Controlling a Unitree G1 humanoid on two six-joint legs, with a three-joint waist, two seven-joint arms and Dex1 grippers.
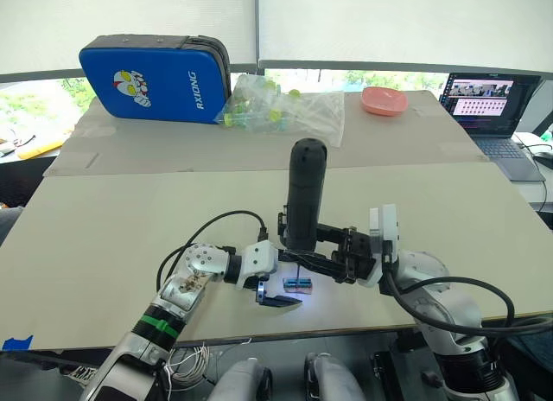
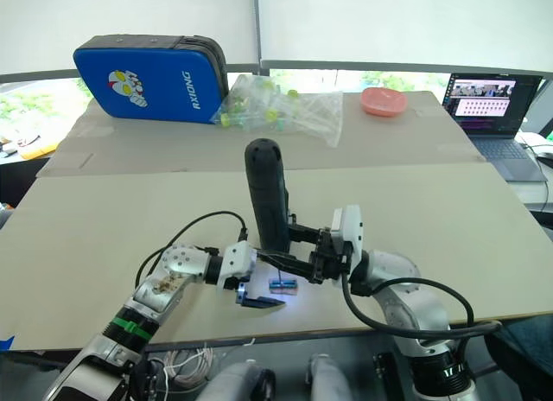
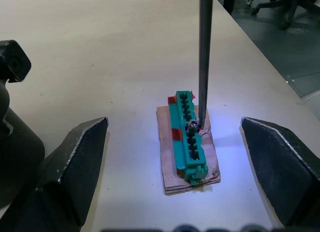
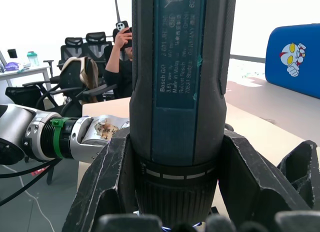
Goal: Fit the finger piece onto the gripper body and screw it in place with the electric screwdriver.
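left jaws (image 3: 175, 177) spread wide around green block (image 3: 187, 137).
right jaws (image 4: 175, 192) clamping electric screwdriver (image 1: 305, 194) upright, bit at screw; could slip off if tilted.

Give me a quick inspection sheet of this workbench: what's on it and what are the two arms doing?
Surface: pale table, cardboard sheet across its far part.
Job's things: electric screwdriver upright, its bit down beside a screw on a small green block that lies on a brown pad; light on the table there. Finger piece and gripper body: nothing seen for certain.
Clutter: blue case, clear bag of small green parts, pink bowl, all at the far edge.
Grippers: right gripper shut on the screwdriver; left gripper open, fingers on either side of the block.
Cables: black cables loop off both wrists.
Surroundings: laptop at right; a person holding a phone, office chairs.
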